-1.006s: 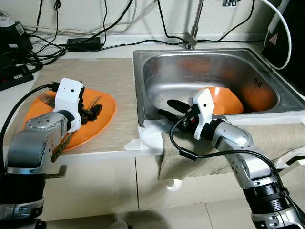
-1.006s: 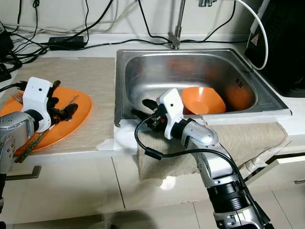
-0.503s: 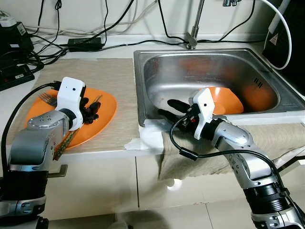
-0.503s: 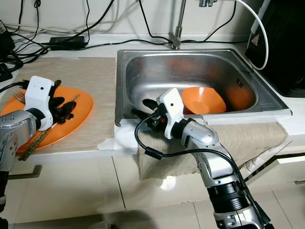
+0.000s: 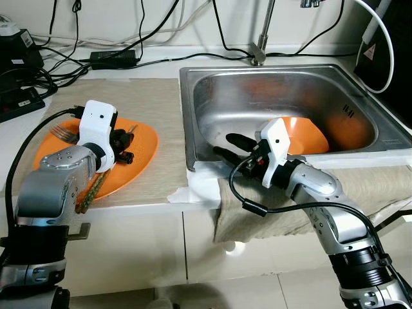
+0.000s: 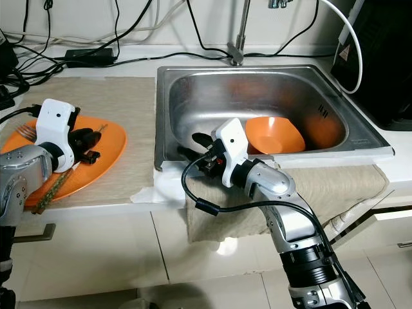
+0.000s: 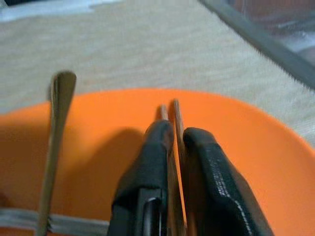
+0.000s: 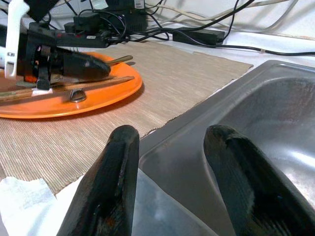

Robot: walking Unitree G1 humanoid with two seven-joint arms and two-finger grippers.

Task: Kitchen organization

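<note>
So the left gripper (image 5: 124,147) is down over the orange plate (image 5: 145,145) on the beige mat (image 5: 154,103) left of the sink (image 5: 212,109), and its two black fingers (image 7: 206,167) are squeezed together on a pair of wooden chopsticks (image 7: 175,123), with the thin sticks pinched right between the pads and their tips poking out past the fingertips over the plate. There's a fork (image 5: 61,133) lying on the far left part of the same plate, and some other metal utensil handle (image 7: 58,128) resting on the plate beside the chopsticks, not touching them. The right gripper (image 5: 226,145) is hanging at the front left corner of the sink, right above the rim, fingers (image 8: 115,177) spread apart with nothing in them. Inside the sink there's an orange bowl (image 5: 308,136) sitting tilted against the front wall, just behind the right wrist. A cloth (image 5: 380,183) hangs over the counter edge in front of the sink, and a tangle of black cables (image 5: 77,38) runs along the back of the counter.
</note>
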